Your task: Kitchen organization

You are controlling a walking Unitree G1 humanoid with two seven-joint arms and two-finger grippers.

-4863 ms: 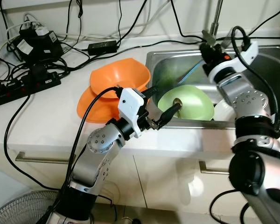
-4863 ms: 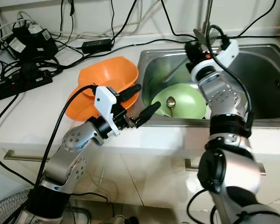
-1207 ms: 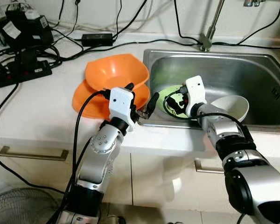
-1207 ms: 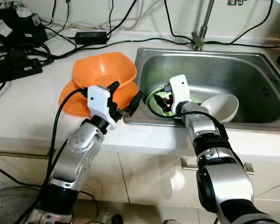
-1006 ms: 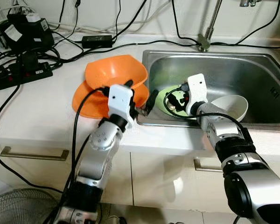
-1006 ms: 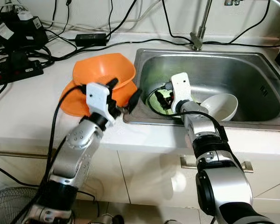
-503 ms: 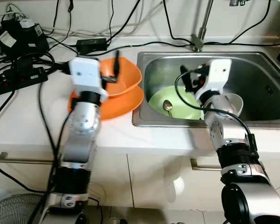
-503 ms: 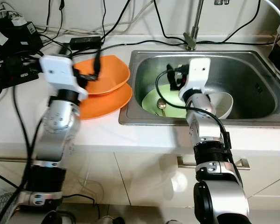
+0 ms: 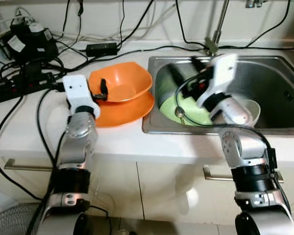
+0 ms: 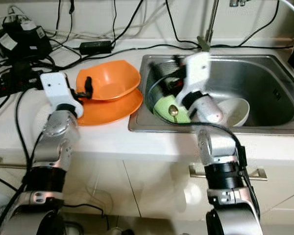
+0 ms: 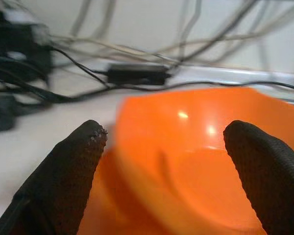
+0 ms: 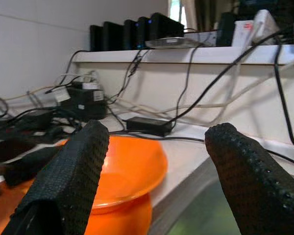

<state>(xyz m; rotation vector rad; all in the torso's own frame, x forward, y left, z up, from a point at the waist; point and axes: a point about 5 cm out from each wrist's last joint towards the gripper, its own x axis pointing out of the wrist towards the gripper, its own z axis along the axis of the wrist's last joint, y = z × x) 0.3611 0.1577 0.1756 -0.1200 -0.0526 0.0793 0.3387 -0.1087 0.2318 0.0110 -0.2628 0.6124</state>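
Two claws open | left claw (image 11: 164, 142) at orange bowl (image 9: 121, 82) | right claw (image 12: 154, 147) over sink (image 9: 279, 78) | cables (image 9: 49, 63) behind

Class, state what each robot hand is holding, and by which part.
Nothing: the left hand is open before the orange bowl; the right hand is open above the sink.

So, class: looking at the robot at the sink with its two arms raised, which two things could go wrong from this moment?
1. The left gripper is open at the rim of the orange plastic bowl, stacked on an orange plate; a poor grip might tip the stack.
2. The right gripper is blurred over the steel sink, above the green bowl holding a metal spoon; it may knock them or the white bowl.
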